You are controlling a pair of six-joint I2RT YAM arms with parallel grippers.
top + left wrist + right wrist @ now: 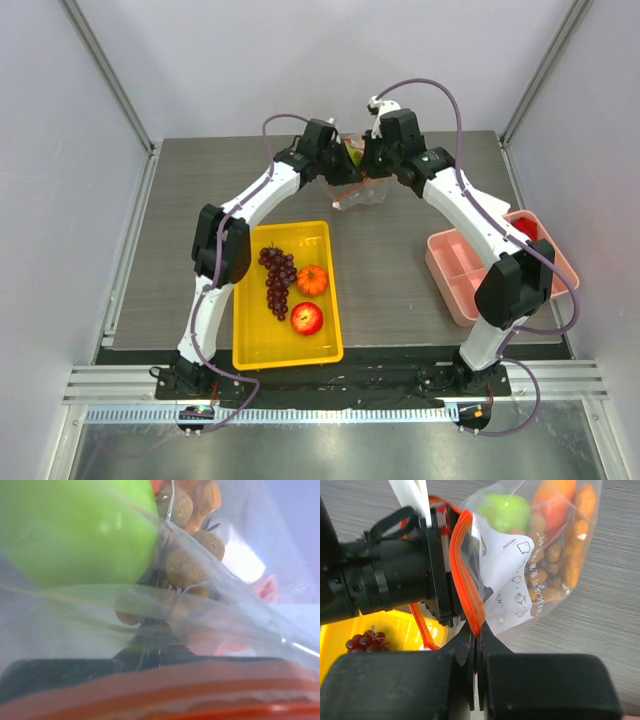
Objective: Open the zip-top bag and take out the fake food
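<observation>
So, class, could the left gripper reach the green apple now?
Probably yes: only the right gripper is pinching the mouth of the bag, and the left gripper reaches in through it, close to the green apple.

Clear, crinkly plastic zip-top bag [506, 587] — glossy, smooth green apple [507, 510] — matt wood-grain table [400, 265].

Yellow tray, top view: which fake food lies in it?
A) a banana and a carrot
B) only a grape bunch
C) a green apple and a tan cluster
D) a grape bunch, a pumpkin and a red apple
D: the grape bunch, the pumpkin and the red apple lie in the yellow tray, while the green apple is inside the zip-top bag.
</observation>
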